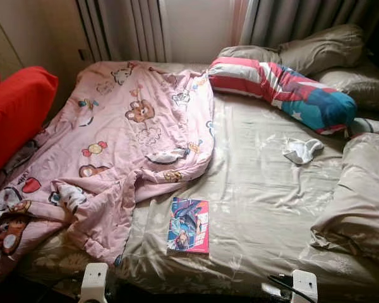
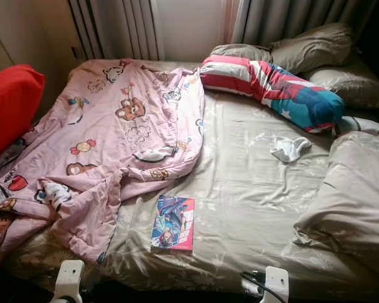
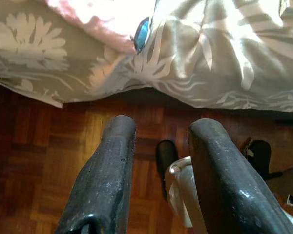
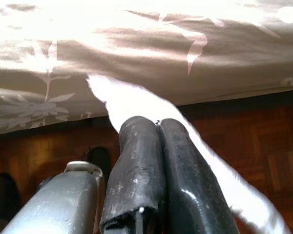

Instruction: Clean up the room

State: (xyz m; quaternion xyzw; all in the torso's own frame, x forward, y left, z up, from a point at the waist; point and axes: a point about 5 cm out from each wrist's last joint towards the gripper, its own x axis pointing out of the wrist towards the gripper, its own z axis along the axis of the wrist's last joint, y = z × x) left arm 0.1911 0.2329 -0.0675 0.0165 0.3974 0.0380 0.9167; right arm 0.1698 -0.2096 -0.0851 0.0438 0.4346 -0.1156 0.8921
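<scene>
A bed with a beige floral sheet [image 1: 259,189] lies before me. A crumpled pink cartoon-print blanket [image 1: 120,139] covers its left half. Near the front edge rests a colourful book [image 1: 189,225]. A small white cloth [image 1: 302,150] sits on the sheet toward the right. Both arms hang low in front of the bed. My left gripper [image 3: 161,131] is open over the wooden floor, just below the hanging sheet edge. My right gripper [image 4: 156,124] is shut, also below the sheet edge. A bright white strip [image 4: 132,100] runs behind its fingers; what it is I cannot tell.
A red, white and blue bolster [image 1: 284,91] and beige pillows [image 1: 322,47] lie at the head of the bed. A bunched beige duvet [image 1: 360,202] fills the right side. A red cushion [image 1: 16,113] stands at the left. Curtains [image 1: 290,19] hang behind. Parquet floor [image 3: 44,161] lies below.
</scene>
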